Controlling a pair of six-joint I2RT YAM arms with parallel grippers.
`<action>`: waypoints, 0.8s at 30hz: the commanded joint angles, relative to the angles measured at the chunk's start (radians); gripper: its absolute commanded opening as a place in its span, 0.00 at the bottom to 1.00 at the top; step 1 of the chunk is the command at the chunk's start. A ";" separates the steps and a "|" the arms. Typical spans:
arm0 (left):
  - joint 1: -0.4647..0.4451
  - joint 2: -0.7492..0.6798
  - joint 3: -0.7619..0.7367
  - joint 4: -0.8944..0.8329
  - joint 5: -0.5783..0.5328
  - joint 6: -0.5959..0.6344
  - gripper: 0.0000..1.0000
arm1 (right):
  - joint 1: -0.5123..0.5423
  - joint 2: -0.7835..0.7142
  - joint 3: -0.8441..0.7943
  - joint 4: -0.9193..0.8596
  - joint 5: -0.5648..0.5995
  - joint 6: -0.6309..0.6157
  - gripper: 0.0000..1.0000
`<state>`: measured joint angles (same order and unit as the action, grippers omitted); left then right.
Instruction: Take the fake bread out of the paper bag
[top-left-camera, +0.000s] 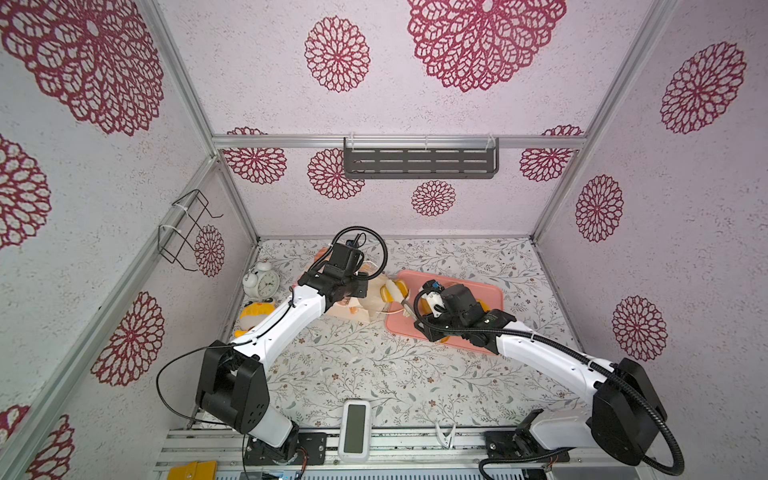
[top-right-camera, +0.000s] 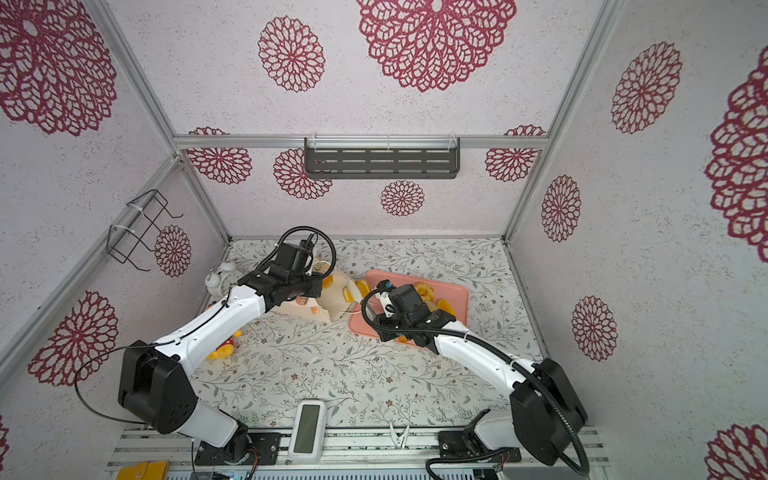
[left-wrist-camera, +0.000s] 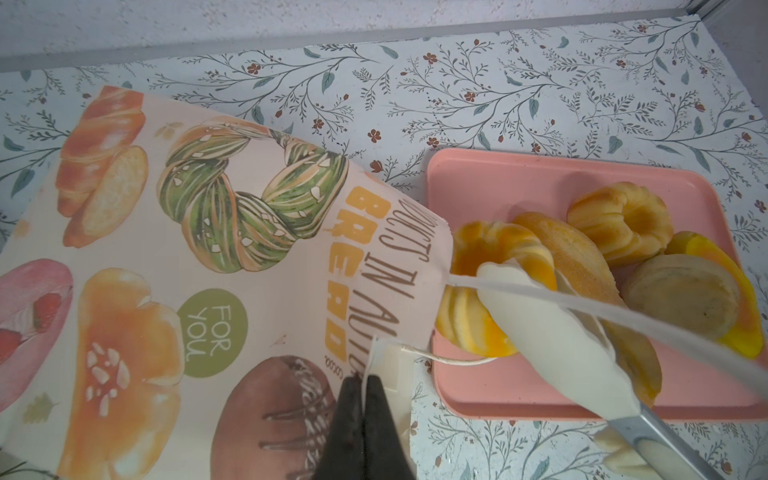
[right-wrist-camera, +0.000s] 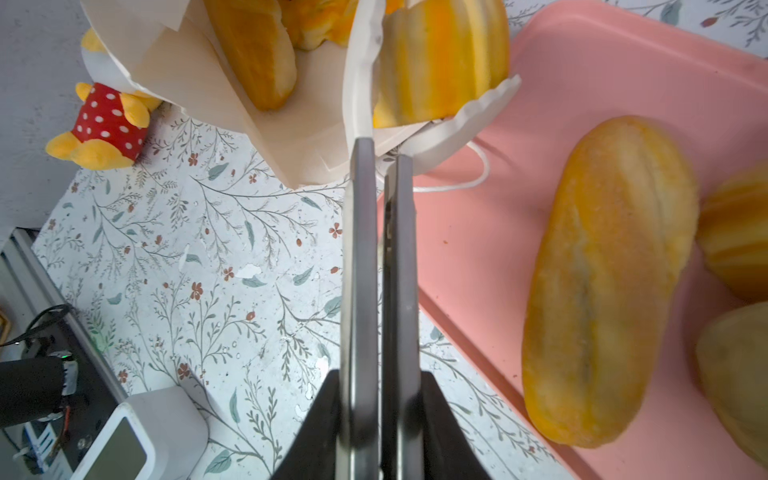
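Likely light, glossy and squashy, the fluted bun (right-wrist-camera: 449, 50) suits a ribbed-flank grip — the right tool (right-wrist-camera: 430, 93) clamps it so; the left tool (left-wrist-camera: 365, 384) pinches the paper bag (left-wrist-camera: 166, 257) rim.

Light: bright, even, diffuse in every view.
Shadows: soft and faint on the table (top-left-camera: 365, 374).
Glare: mild sheen on the fake bread (right-wrist-camera: 606, 282); the paper bag (right-wrist-camera: 291, 124) shows a pale inside that nearly washes out.
Blur: left end effector (left-wrist-camera: 362, 380) and right end effector (right-wrist-camera: 436, 75) soft, close to their lenses.
Distortion: both top views hardly bow at the edges.
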<state>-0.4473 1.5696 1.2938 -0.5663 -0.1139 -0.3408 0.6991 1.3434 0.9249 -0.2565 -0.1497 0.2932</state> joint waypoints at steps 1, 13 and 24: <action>0.019 0.025 0.008 -0.053 -0.001 -0.021 0.00 | -0.015 -0.075 0.010 0.026 0.062 -0.058 0.00; 0.022 -0.060 -0.068 -0.065 -0.005 0.019 0.00 | -0.090 -0.068 -0.005 0.108 0.121 -0.042 0.00; 0.025 -0.150 -0.074 -0.095 -0.002 0.038 0.00 | -0.154 0.169 0.096 0.220 0.169 -0.078 0.00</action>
<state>-0.4271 1.4467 1.2213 -0.6346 -0.1223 -0.3107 0.5575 1.5005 0.9562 -0.1345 -0.0128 0.2512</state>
